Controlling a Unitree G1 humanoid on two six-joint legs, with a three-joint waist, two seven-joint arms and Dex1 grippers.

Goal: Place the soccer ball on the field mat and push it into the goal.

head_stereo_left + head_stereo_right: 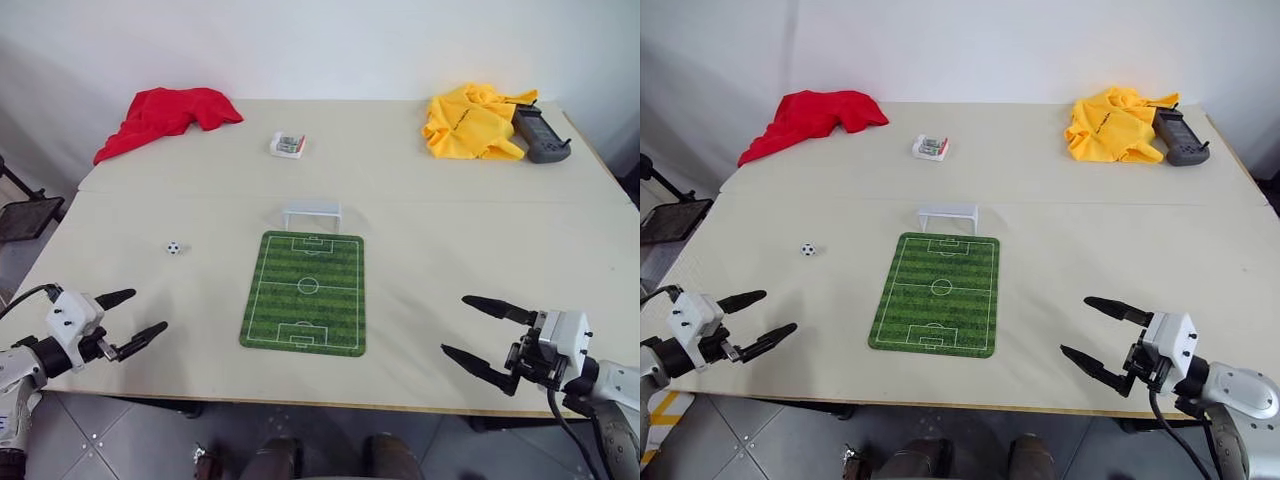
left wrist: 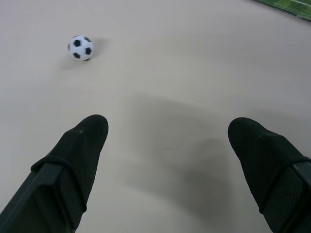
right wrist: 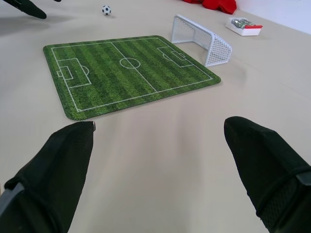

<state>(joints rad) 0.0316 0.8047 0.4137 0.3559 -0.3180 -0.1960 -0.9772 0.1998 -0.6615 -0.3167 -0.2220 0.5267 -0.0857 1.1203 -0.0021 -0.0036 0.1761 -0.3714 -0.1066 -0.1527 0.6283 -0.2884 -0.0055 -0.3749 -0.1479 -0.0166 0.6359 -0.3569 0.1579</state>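
Note:
The soccer ball (image 1: 174,247), tiny and white with black patches, rests on the bare table left of the field mat (image 1: 306,292). The green striped mat lies flat at the table's middle front. The white goal (image 1: 312,213) stands just beyond the mat's far end. My left gripper (image 1: 138,319) hovers open over the front left of the table, nearer than the ball (image 2: 80,47) and apart from it. My right gripper (image 1: 471,325) is open at the front right, pointing toward the mat (image 3: 125,72), with nothing between its fingers.
A red cloth (image 1: 165,117) lies at the back left and a yellow cloth (image 1: 472,122) at the back right, next to a dark grey device (image 1: 540,134). A small white box (image 1: 287,145) sits behind the goal. The table's front edge (image 1: 300,402) runs just below both grippers.

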